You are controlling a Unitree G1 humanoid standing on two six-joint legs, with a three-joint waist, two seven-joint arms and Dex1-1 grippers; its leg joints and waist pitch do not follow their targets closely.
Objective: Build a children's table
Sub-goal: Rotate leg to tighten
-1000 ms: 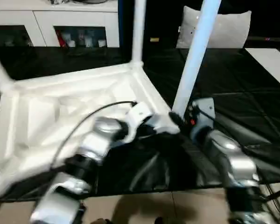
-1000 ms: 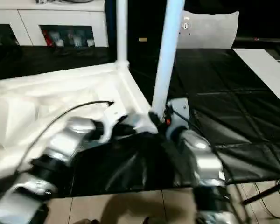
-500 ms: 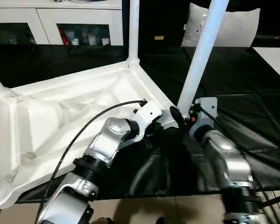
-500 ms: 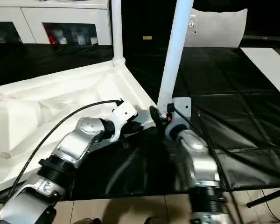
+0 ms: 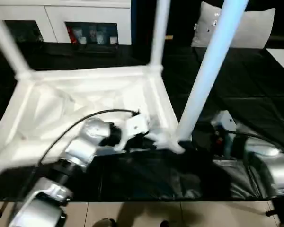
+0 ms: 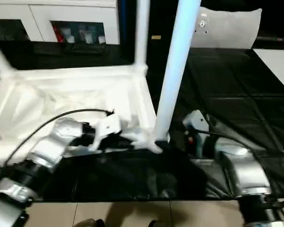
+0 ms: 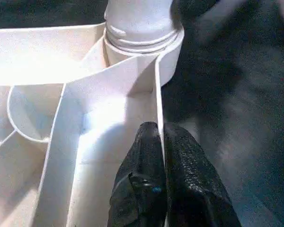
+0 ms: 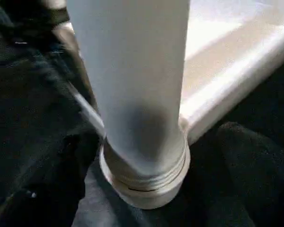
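Gripping: left pincer [image 7: 162, 142] is clamped on the thin side wall of the children's table [image 5: 85, 109], fingers [image 7: 189, 165] closed on either side of the wall, just beside the near corner socket [image 7: 142, 33].
Table: upside down on the black mat [image 5: 255, 94], ribbed underside up.
Legs: near leg [image 5: 213, 66] is seated in that corner socket and rises past the top of the head views; two more legs [image 5: 158, 33] [image 5: 7, 45] stand in the far corners.
Right pincer: beside the near leg's base [image 8: 142, 179], on the side away from the left pincer; it is open, and nothing is seen in its grip.
Right forearm: silver [image 5: 270, 165], next to the near leg, apart from it.
Left forearm: silver [image 5: 85, 142], lies across the table's near edge, black cable [image 5: 85, 118] arcing over it.
Background: white cabinet [image 5: 85, 19] beyond the table's far edge, coloured items on its shelf; grey cushion [image 5: 246, 26] behind the near leg.
Writing: none readable.
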